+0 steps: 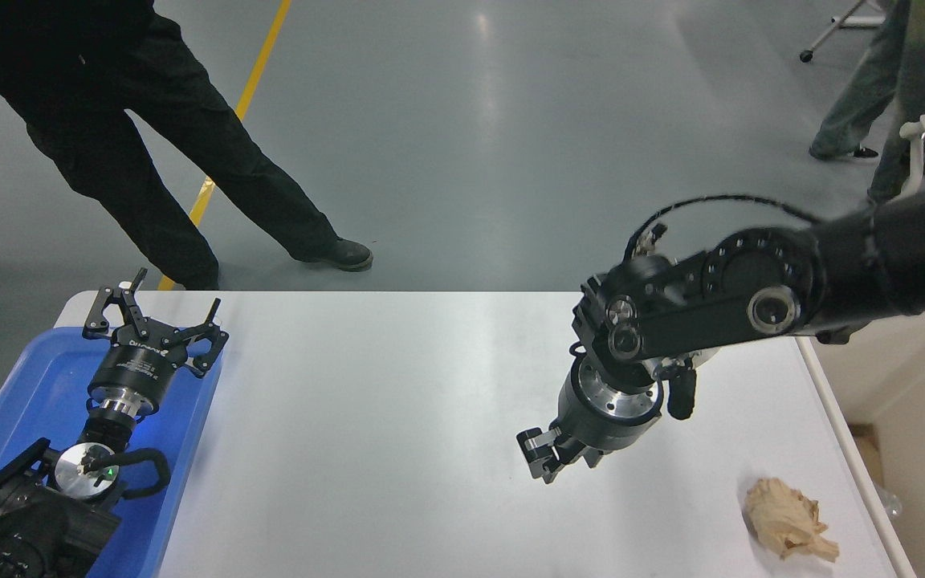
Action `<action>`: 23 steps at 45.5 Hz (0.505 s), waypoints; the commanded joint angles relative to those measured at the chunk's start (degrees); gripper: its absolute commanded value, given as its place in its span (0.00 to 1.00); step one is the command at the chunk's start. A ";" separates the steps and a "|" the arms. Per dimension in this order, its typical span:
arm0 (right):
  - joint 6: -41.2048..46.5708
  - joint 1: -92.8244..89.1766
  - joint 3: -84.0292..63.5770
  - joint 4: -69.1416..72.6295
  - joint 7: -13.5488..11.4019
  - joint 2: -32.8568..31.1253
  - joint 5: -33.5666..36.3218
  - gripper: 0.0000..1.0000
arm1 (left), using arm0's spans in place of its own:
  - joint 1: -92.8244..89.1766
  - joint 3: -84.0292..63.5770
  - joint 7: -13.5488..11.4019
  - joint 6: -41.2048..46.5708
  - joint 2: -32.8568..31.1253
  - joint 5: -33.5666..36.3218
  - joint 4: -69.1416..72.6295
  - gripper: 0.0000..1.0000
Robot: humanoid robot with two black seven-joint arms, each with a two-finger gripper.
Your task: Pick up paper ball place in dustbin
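Paper ball [788, 527] lies on table [398, 401]; right gripper's [552, 459] opening cannot be told.

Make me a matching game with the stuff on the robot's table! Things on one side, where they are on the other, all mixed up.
Things:
1. paper ball
2. blue tray
3. left gripper
4. right gripper

Places:
A. hanging above the table's middle-right, holding nothing
B. at the table's left end
C. lying on the table near its front right corner
D. parked over the blue tray, jaws spread

Pairs: 1-C, 2-B, 3-D, 4-A
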 commanded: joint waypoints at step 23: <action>5.79 17.95 -21.23 -2.41 -0.09 -19.13 3.42 1.00 | -0.01 0.00 0.01 0.00 0.06 0.01 0.06 0.99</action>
